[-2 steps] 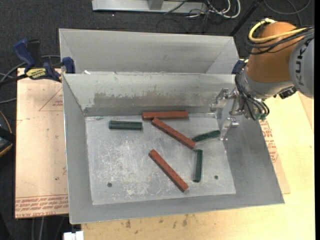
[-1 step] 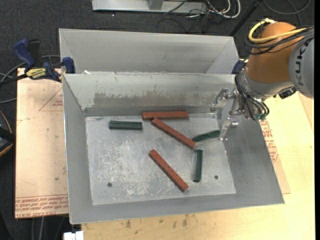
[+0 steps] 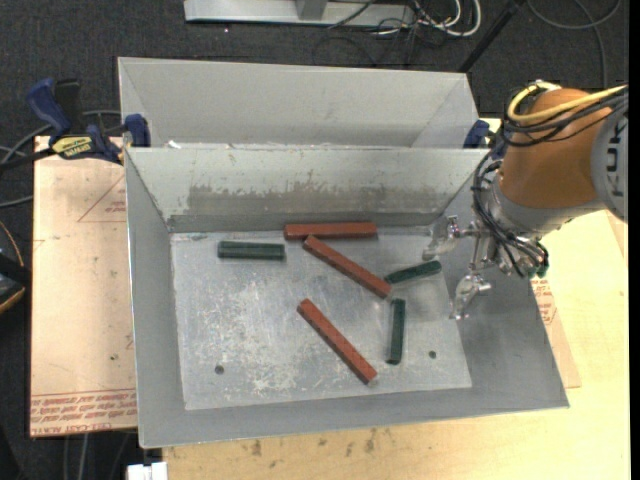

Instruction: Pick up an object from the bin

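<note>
Metal fingers [image 3: 466, 294] gape wide, holding nothing, just beside a dark-green bar [image 3: 413, 271].

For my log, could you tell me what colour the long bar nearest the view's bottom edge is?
The bar is reddish brown; camera view.

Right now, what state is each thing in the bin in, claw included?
claw: open, holding nothing.
back red-brown bar: lying flat along the wall.
middle red-brown bar: flat, slanted.
front red-brown bar: flat, slanted.
left green stick: flat, alone.
right green stick: flat, one end by the claw.
front green stick: flat, free.
</note>
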{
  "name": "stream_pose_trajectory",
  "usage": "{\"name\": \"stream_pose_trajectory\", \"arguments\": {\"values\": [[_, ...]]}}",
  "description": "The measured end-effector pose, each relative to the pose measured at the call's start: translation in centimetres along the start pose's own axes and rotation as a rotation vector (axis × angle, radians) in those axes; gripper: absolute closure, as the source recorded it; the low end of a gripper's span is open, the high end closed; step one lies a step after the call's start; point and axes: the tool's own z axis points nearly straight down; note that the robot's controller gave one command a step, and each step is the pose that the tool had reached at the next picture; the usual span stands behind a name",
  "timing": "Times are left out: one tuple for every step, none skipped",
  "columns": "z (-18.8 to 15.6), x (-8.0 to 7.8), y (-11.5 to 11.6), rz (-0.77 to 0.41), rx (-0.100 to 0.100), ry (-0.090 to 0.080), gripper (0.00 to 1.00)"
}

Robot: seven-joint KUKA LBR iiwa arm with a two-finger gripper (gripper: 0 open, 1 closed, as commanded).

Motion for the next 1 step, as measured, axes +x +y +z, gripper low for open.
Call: {"name": "stream_pose_trajectory", "arguments": {"values": [[5.52, -4.19, -1.38, -0.257, 0.005, -0.014, 1.0]]}}
